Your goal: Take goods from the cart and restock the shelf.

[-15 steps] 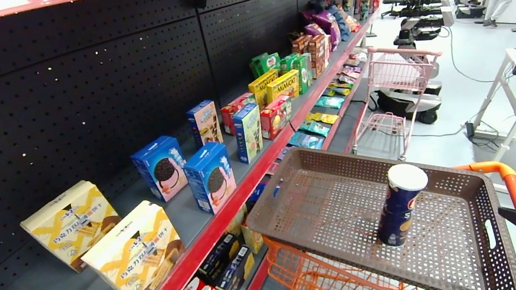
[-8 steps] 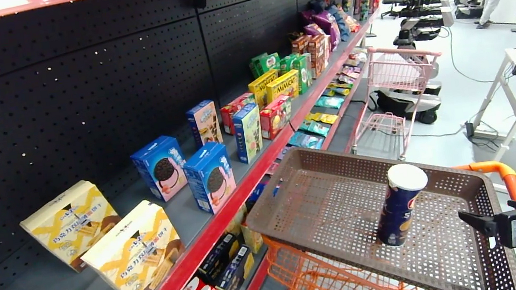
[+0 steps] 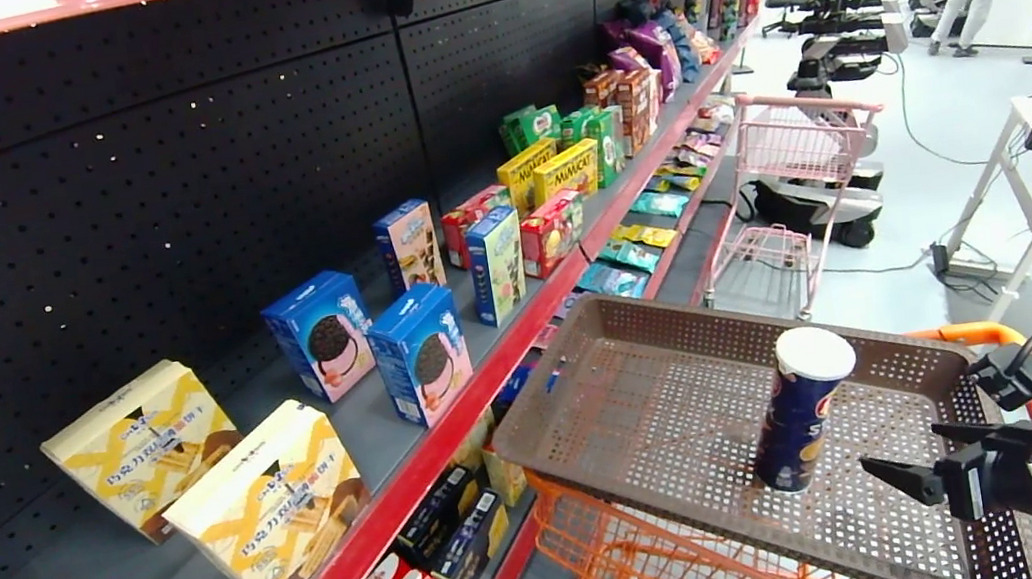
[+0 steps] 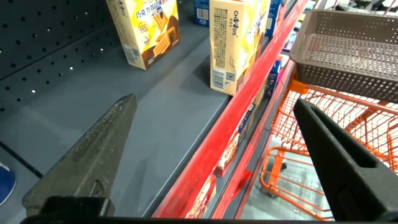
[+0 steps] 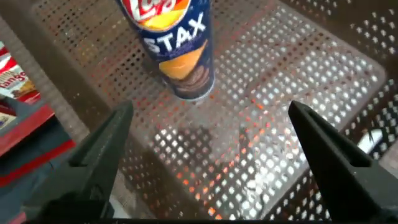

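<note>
The left gripper (image 4: 211, 106) hangs over the grey metal shelf board (image 4: 155, 143), jaws wide and empty. The dark blue cylindrical can with a white lid (image 3: 801, 411) stands upright in the brown perforated plastic tray (image 3: 652, 392), just ahead of the nearer right gripper (image 3: 902, 452), whose jaws gape wide, empty.

Large white lettering on blue can (image 5: 180, 46), standing in tray (image 3: 650, 382). Dark characters across yellow boxes (image 3: 269, 506) on shelf (image 3: 374, 431). Bold lettering on yellow cartons (image 3: 565, 171) farther along. Barcode label (image 4: 219, 79) on box side.
</note>
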Available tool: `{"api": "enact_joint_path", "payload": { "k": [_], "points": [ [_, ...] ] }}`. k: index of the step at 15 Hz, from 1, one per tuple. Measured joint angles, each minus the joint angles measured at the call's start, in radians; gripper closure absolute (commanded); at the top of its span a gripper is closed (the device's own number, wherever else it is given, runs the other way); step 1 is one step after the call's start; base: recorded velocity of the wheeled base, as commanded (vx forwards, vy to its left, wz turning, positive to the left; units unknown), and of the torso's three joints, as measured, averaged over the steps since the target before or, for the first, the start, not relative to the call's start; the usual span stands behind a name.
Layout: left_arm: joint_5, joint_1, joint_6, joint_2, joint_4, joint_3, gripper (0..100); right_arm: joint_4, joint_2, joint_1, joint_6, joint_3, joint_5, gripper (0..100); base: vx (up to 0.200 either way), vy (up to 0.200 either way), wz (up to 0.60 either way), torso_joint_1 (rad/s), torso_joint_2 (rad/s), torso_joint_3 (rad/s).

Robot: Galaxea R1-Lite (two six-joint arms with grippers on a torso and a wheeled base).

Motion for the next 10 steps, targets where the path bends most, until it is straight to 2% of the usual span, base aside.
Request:
{"api": "enact_joint_path", "payload": {
  "k": [6, 10],
  "points": [
    [0.000, 0.000, 0.000, 0.000, 0.000, 0.000, 0, 0.005, 0.056, -0.025, -0.074, -0.081, 0.183, 0, 0.000, 0.000, 0.00, 0.000, 0.00, 0.000],
    [0.000, 0.000, 0.000, 0.000, 0.000, -0.001, 0, 0.000, 0.080, -0.026, -0.135, -0.104, 0.237, 0, 0.000, 0.000, 0.00, 0.000, 0.00, 0.000]
  ]
}}
